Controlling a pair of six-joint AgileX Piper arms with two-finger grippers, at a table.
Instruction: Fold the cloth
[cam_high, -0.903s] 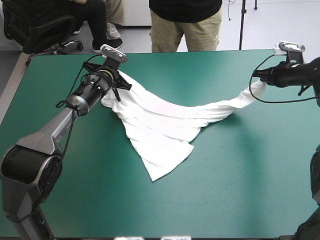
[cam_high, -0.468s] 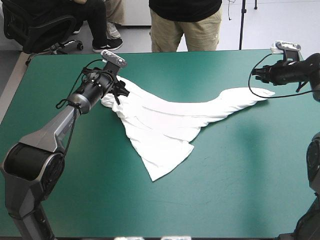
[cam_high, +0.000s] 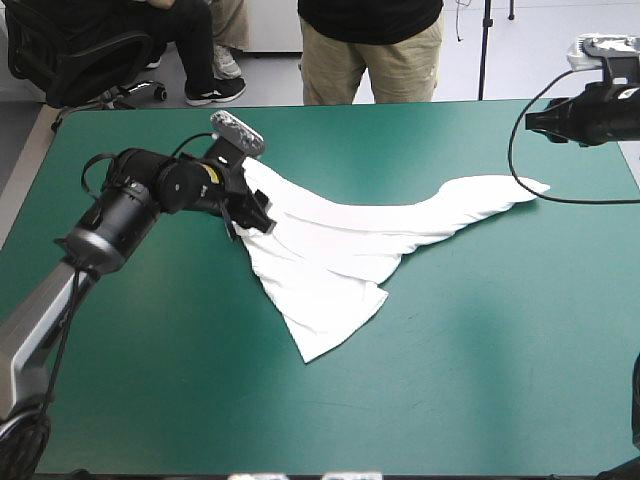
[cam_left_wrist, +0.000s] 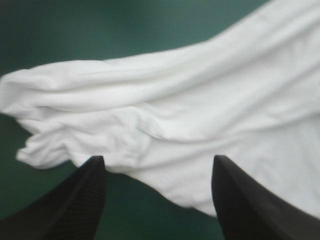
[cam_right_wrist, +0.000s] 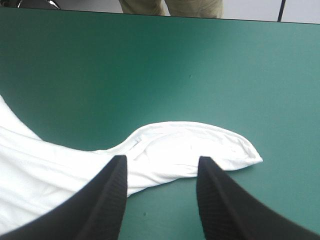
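The white T-shirt (cam_high: 330, 250) lies on the teal-green table, drawn out into a long strip that ends in a rounded tip (cam_high: 530, 186) near the right edge, with a pointed flap toward the front. My left gripper (cam_high: 258, 216) hovers high over the shirt's bunched left end. In the left wrist view, my left gripper (cam_left_wrist: 159, 159) is open, with the T-shirt (cam_left_wrist: 190, 115) ahead of and under the fingers and nothing gripped. My right gripper (cam_high: 530, 118) is raised near the far right corner. In the right wrist view, my right gripper (cam_right_wrist: 162, 159) stands open above the T-shirt's tip (cam_right_wrist: 200, 145).
The table's cover (cam_high: 480, 360) shows bare teal-green in front of and to the right of the shirt. The shirt's tip lies close to the table's right edge (cam_high: 628, 175). The far edge (cam_high: 400, 103) runs a little beyond both grippers.
Both grippers opened and let go of the shirt. Its right end dropped flat onto the table as the right gripper drew up and away to the right. The left arm swung round over the left end.
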